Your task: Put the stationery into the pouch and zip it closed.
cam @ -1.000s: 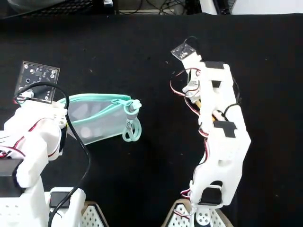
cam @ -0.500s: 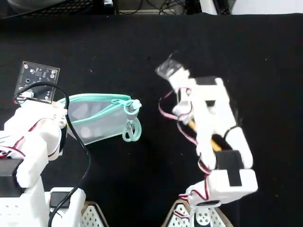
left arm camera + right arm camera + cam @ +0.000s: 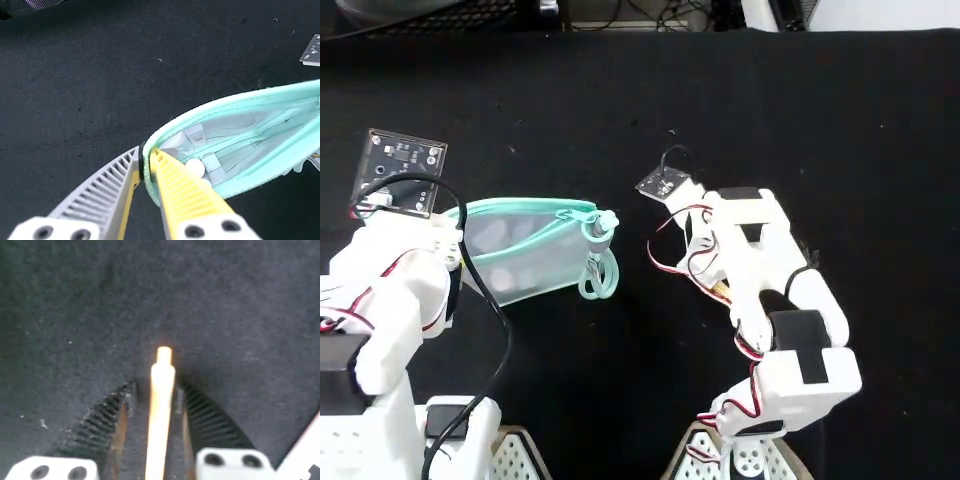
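A mint-green pouch (image 3: 520, 255) lies at the left of the black table, its zipper open and its ring pull (image 3: 598, 275) at the end facing the other arm. My left gripper (image 3: 145, 167) is shut on the rim at the pouch's (image 3: 240, 130) other end; small pale items lie inside. An orange pen (image 3: 162, 385) sticks out between the fingers of my right gripper (image 3: 152, 395), which is shut on it just above the cloth. In the high view the right arm stands right of the pouch, and a bit of the pen (image 3: 722, 291) shows under it.
Black cloth (image 3: 620, 100) covers the whole table. Both arm bases (image 3: 750, 455) stand at the near edge. Cables and dark equipment (image 3: 620, 12) line the far edge. A strip of bare cloth (image 3: 635, 300) separates the ring pull from the right arm.
The right arm has swung left and nearer, towards the pouch, carrying the pen. The left arm and the pouch have stayed put.
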